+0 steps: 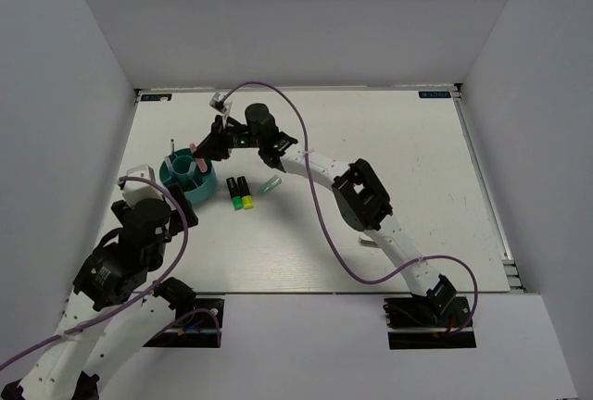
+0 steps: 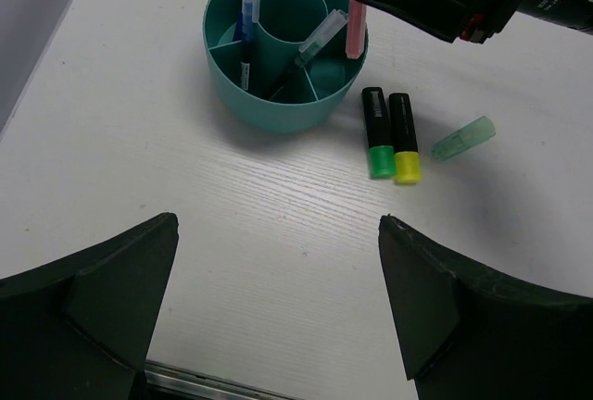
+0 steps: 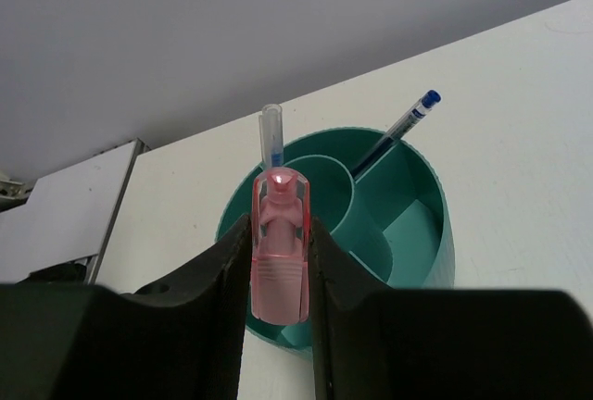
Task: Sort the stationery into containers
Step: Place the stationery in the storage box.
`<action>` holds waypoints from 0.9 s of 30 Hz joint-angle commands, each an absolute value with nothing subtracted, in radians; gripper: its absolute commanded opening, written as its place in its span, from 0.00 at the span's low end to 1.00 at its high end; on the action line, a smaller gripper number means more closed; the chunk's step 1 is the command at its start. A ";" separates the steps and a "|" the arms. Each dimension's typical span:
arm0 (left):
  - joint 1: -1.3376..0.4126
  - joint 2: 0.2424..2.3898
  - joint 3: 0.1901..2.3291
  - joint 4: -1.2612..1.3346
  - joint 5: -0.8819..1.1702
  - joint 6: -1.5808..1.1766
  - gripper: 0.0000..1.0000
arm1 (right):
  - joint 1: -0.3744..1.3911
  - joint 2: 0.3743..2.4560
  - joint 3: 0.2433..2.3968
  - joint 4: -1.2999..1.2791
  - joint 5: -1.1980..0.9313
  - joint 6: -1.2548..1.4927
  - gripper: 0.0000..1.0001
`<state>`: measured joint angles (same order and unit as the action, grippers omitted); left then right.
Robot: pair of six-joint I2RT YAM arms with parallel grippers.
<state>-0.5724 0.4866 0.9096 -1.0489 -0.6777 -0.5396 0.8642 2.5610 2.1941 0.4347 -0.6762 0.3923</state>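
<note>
The round teal holder [image 1: 176, 178] stands at the table's left; it also shows in the left wrist view [image 2: 269, 104] and the right wrist view [image 3: 417, 233]. Two blue pens [image 2: 248, 2] stand in its compartments. My right gripper [image 3: 279, 261] is shut on the pink marker [image 3: 280, 252], holding it upright over the holder's rim; the marker also shows in the left wrist view [image 2: 357, 11]. Two black markers [image 2: 391, 131] with green and yellow ends lie right of the holder, the pale green marker [image 2: 463, 138] beyond them. My left gripper [image 2: 278, 261] is open and empty, nearer than the holder.
White walls close in the table on the left, back and right. A small pale object [image 1: 369, 243] lies beside the right arm's lower link. The right arm [image 1: 361, 196] stretches across the table's middle towards the holder.
</note>
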 commanded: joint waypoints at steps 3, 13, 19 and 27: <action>-0.572 0.482 0.916 -1.071 -0.704 -0.543 0.99 | 0.865 2.586 2.190 0.515 -0.657 0.406 0.00; -0.569 0.477 0.910 -1.080 -0.698 -0.555 0.99 | 0.867 2.595 2.174 0.528 -0.635 0.433 0.00; -0.571 0.479 0.911 -1.085 -0.693 -0.555 0.99 | 0.865 2.595 2.157 0.532 -0.629 0.440 0.00; -0.571 0.477 0.916 -1.091 -0.692 -0.560 0.99 | 0.862 2.582 2.128 0.534 -0.661 0.431 0.40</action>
